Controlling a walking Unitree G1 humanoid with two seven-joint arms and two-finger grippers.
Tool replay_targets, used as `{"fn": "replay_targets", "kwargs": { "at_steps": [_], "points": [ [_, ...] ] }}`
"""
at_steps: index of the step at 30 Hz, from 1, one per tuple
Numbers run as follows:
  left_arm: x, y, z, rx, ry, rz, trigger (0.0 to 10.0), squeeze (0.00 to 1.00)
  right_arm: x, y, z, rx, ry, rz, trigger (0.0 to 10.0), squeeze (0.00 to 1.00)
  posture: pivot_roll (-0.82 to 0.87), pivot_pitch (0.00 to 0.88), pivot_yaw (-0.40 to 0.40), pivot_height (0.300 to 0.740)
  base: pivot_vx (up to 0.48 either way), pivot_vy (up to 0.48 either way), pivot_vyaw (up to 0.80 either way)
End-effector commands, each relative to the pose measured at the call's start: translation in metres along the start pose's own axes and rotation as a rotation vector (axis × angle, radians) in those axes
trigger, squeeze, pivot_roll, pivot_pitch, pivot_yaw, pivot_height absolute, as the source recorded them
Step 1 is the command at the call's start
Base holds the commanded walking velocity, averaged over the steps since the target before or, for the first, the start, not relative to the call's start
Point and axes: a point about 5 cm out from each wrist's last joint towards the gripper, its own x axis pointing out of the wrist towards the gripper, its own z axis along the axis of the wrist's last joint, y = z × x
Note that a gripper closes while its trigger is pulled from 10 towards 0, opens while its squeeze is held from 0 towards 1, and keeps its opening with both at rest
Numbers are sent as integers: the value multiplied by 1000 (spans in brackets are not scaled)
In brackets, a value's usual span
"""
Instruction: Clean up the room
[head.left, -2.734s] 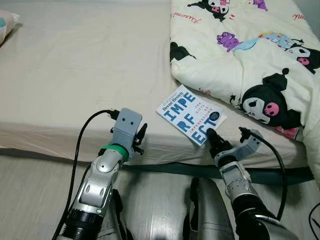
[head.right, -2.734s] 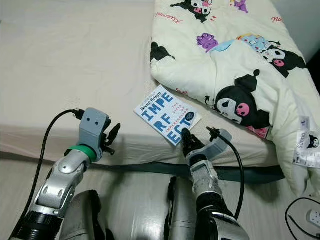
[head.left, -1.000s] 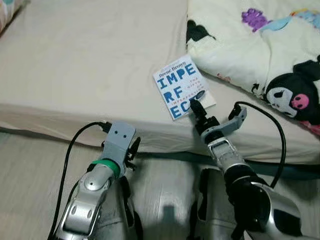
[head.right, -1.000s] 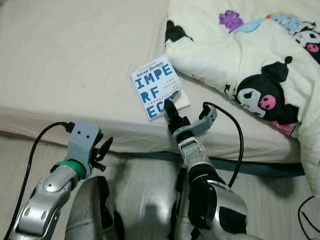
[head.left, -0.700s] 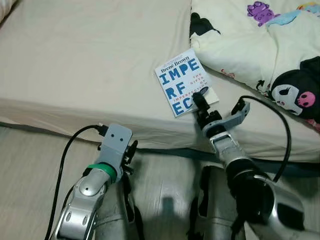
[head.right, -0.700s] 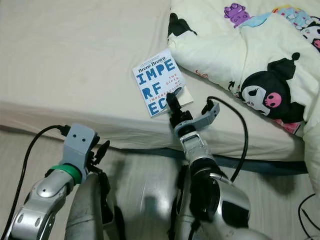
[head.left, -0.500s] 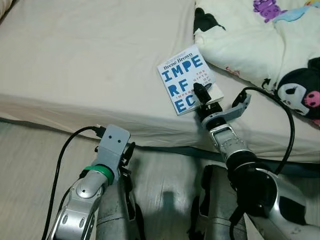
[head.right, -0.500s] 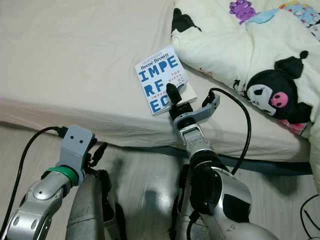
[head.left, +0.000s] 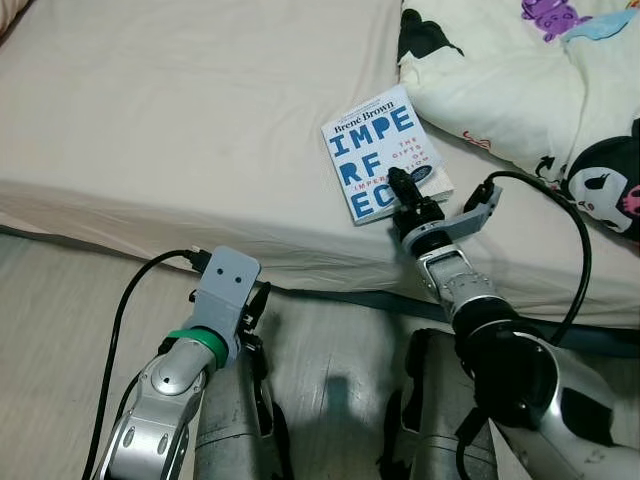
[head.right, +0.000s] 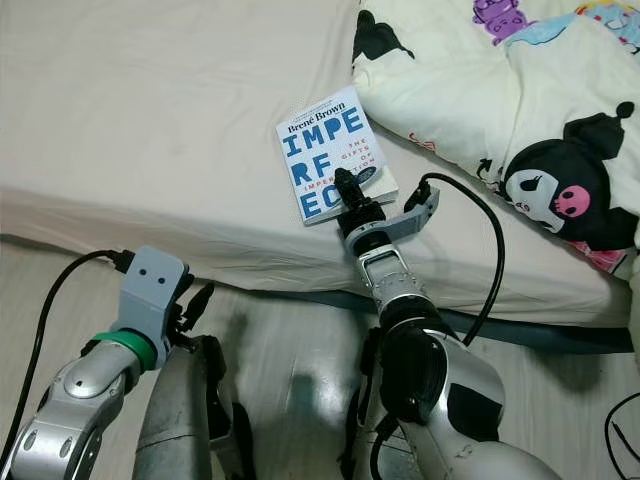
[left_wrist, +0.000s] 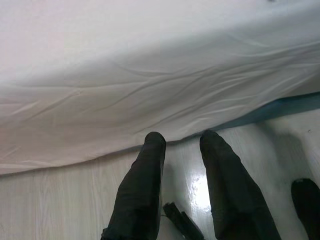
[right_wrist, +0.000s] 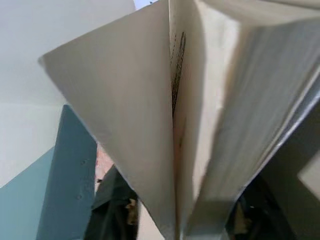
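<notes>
Now pinching the near corner of the paperback book (head.left: 383, 150) with the right gripper (head.left: 404, 189), cover lifting away from the pages in the right wrist view, where a moment ago only reaching toward it — pickup looking underway. Lying near the mattress (head.left: 170, 120) edge beside the cartoon-print duvet (head.left: 520, 80), long axis running away from the robot, title end farthest, tilted slightly left. Hanging low by the bed's side, left gripper (left_wrist: 181, 145) idling with fingers parted.
</notes>
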Motion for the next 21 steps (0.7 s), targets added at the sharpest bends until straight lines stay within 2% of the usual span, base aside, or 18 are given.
{"fn": "replay_targets", "kwargs": {
  "at_steps": [1,4,8,10,14,15,20,21],
  "points": [
    [-1,-1,-9,-2,47,4,10000,0,1,3,-2,36,6,49,0,0,245,296,148,536,0,0,0],
    [0,-1,-9,-3,45,5,10000,0,2,6,-1,44,3,81,0,0,245,296,148,536,0,0,0],
    [9,-2,-7,-12,32,7,10000,0,5,15,0,60,15,169,0,0,213,272,132,536,0,0,0],
    [9,-2,-7,-12,32,7,10000,0,5,15,0,60,15,169,0,0,213,272,132,536,0,0,0],
    [17,-4,-3,-20,12,7,10000,0,4,17,1,69,17,201,0,0,188,245,115,536,0,0,0],
    [21,-5,-2,-25,2,10,10000,0,4,17,0,70,25,218,0,0,161,215,95,536,0,0,0],
    [32,-6,4,-42,-32,23,10000,0,1,21,-7,-2,109,309,0,0,133,182,72,536,0,0,0],
    [35,-5,10,-53,-58,35,10000,0,-2,24,-9,-81,152,357,0,0,112,161,59,536,0,0,0]
  ]
}}
